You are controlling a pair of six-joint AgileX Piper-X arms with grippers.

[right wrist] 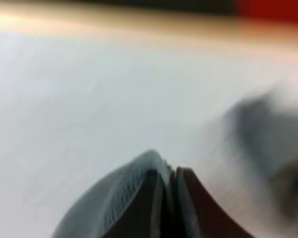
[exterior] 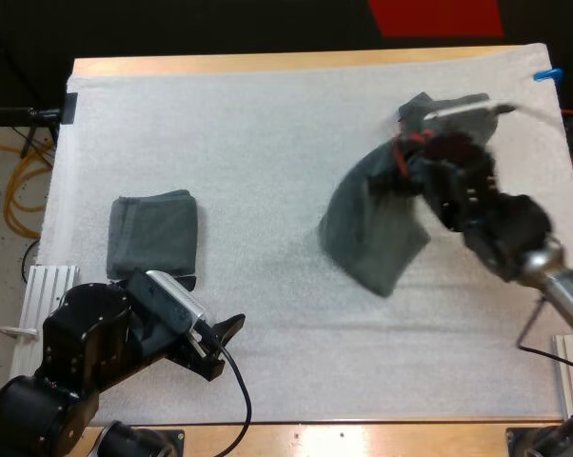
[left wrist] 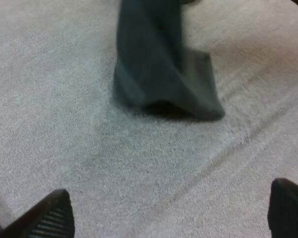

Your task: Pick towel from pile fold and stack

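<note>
Once clear of the tabletop's [exterior: 296,62] far right edge, lay flat on the white mat's [exterior: 267,143] open middle; judged step: carrying to fold. Hangs towel [exterior: 377,228] right of centre, lower end at mat. Keep off folded towel [exterior: 153,233] at left, well apart. Grips towel with right hand [exterior: 415,148]; holds left hand [exterior: 225,333] open at near edge.

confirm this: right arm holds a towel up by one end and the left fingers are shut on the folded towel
No. The left fingers are open over bare mat, gripping nothing, as the left wrist view shows. The folded towel lies free beside that arm; the right fingers do hold a hanging towel.
</note>
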